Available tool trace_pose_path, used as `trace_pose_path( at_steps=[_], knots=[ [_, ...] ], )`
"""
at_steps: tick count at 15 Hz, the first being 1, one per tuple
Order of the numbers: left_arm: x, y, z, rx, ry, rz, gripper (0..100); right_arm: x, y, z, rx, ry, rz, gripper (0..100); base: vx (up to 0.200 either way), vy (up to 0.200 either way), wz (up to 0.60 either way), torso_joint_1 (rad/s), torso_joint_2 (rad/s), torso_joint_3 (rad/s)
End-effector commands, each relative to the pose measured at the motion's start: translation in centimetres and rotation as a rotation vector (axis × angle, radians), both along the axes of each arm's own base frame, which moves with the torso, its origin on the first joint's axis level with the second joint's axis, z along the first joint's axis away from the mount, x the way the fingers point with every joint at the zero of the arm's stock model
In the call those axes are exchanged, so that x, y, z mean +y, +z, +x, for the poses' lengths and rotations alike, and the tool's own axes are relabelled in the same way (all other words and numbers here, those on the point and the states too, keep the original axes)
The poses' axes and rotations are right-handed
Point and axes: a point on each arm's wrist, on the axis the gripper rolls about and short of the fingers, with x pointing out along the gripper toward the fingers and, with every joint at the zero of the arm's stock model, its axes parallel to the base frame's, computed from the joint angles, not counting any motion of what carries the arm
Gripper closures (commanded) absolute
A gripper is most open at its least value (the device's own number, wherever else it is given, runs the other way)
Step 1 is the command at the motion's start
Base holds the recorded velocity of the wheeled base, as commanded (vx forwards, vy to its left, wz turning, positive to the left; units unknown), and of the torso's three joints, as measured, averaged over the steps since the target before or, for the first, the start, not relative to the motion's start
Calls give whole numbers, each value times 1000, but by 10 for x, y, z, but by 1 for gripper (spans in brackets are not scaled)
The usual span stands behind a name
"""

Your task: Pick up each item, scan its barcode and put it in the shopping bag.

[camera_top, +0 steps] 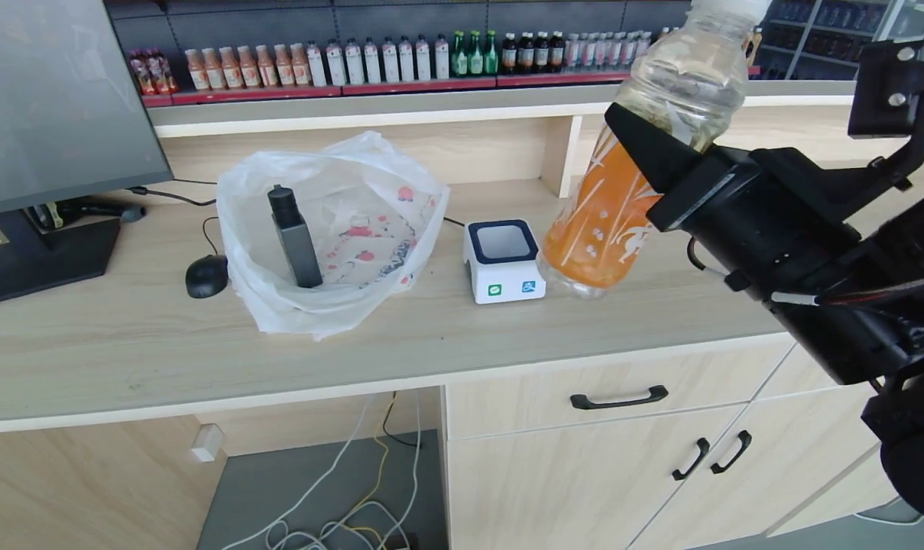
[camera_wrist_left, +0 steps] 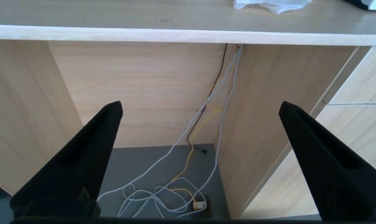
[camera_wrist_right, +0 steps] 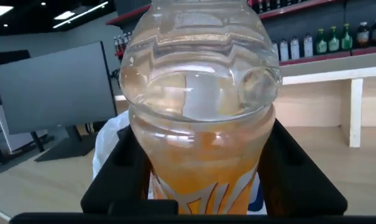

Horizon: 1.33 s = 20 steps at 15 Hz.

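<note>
Right gripper pinches the tilted bottle around its middle, above the counter, just right of the scanner. Left of the scanner, the bag holds 1 dark item upright. Left gripper is spread in front of the counter edge.

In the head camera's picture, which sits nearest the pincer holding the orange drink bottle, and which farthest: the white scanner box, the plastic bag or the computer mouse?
From the right pincer, shut on the bottle:
1. Scanner, right beside the bottle's base.
2. Shopping bag, mid-counter, farther left.
3. Mouse, beyond the bag's left side.
</note>
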Motion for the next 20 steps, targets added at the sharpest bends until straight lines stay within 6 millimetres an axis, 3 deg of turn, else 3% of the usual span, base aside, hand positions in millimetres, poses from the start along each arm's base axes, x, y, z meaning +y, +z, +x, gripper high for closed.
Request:
trace_pose_path(
  at_steps=[1, 4, 10, 14, 18, 20],
  knots=[
    [0, 0, 0, 0, 1, 0, 0, 10, 1, 19, 25, 25, 51, 100, 0, 0, 0, 0, 0, 0],
    [0, 0, 0, 0, -1, 0, 0, 17, -4, 57, 75, 60, 173, 100, 0, 0, 0, 0, 0, 0],
    [0, 0, 0, 0, -1, 0, 0, 40, -7, 100, 117, 162, 355, 100, 0, 0, 0, 0, 0, 0],
    [0, 0, 0, 0, -1, 0, 0, 42, -10, 131, 149, 198, 541, 100, 0, 0, 0, 0, 0, 0],
    [0, 0, 0, 0, -1, 0, 0, 43, -8, 137, 193, 251, 714, 100, 0, 0, 0, 0, 0, 0],
    [0, 0, 0, 0, -1, 0, 0, 46, -20, 148, 210, 240, 713, 100, 0, 0, 0, 0, 0, 0]
  ],
)
